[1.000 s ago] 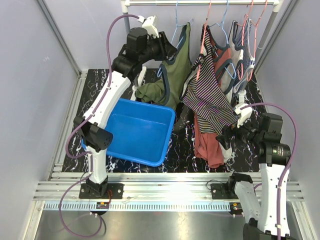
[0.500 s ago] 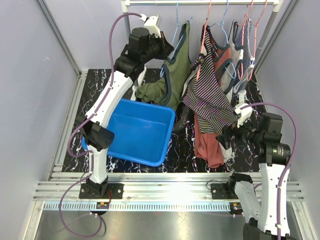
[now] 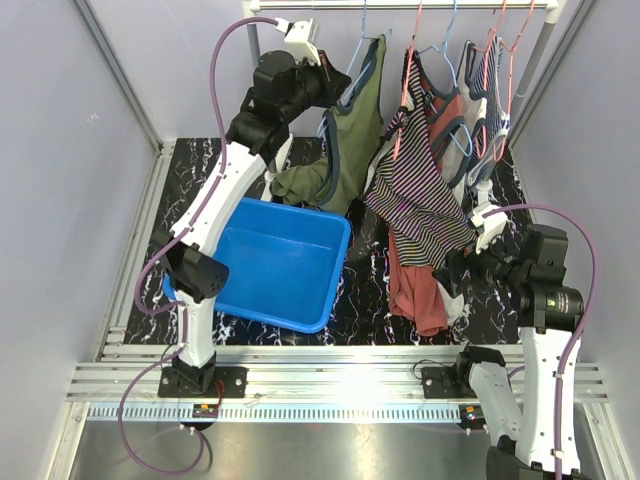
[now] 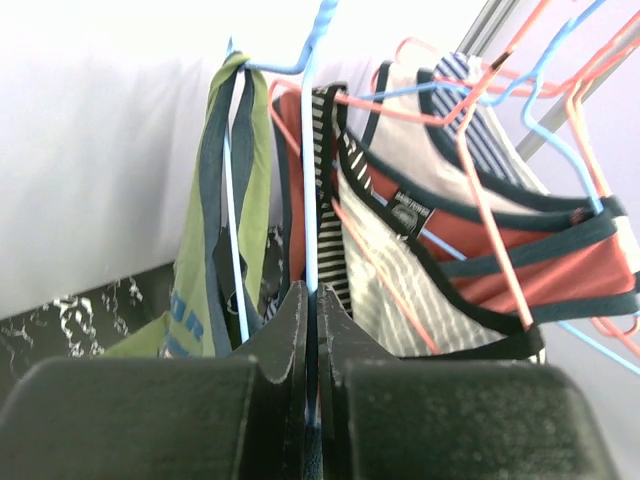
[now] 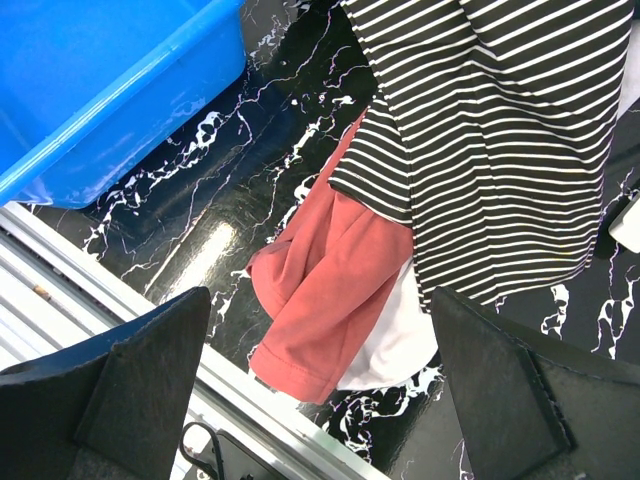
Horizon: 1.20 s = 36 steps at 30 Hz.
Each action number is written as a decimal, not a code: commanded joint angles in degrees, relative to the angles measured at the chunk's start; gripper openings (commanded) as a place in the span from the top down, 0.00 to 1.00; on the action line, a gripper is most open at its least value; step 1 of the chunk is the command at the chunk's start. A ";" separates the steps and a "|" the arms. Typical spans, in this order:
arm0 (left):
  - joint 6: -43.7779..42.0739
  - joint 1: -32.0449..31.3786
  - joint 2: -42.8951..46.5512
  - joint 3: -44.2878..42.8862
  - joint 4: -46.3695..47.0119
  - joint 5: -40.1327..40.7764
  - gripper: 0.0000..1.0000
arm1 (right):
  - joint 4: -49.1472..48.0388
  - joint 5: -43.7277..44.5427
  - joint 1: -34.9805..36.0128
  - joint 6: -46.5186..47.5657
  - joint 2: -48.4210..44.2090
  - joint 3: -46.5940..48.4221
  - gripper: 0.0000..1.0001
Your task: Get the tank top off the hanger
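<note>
An olive green tank top with dark blue trim hangs on a light blue hanger at the left end of the rail. Its lower part droops down towards the blue bin. In the left wrist view the green tank top hangs left of the blue hanger. My left gripper is raised by the rail and is shut on the hanger's wire. My right gripper is open and empty, low at the right, above the hems of a striped top and a red top.
A blue bin stands on the black marbled floor at centre left. Several other tops on pink and blue hangers crowd the rail's right part. Metal rail posts and grey walls enclose the space.
My left gripper has risen and moved up towards the rail with the blue hanger, lifting the green tank top. The right arm has barely moved.
</note>
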<state>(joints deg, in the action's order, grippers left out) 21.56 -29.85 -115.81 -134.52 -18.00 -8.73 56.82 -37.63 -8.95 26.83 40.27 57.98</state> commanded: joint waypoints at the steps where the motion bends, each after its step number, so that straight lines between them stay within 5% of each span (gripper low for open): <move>1: 0.85 -0.04 5.15 -2.77 9.65 1.79 1.00 | -1.97 -0.34 -0.10 -0.81 -0.10 2.41 0.00; 17: -1.17 0.23 12.53 3.73 9.21 0.39 1.00 | -1.97 -1.31 -0.10 -0.73 -0.54 2.58 0.00; 30: -5.65 1.46 28.08 26.22 12.81 -6.91 1.00 | -1.10 -6.75 -0.10 1.20 -0.46 3.90 0.00; 36: -7.23 3.04 37.31 38.07 14.75 -12.18 1.00 | 1.54 -20.45 -0.10 1.92 0.86 5.83 0.00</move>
<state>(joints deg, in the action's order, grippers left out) 16.58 -27.75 -84.27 -100.29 -10.85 -16.34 57.56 -48.53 -8.95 28.12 40.47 61.12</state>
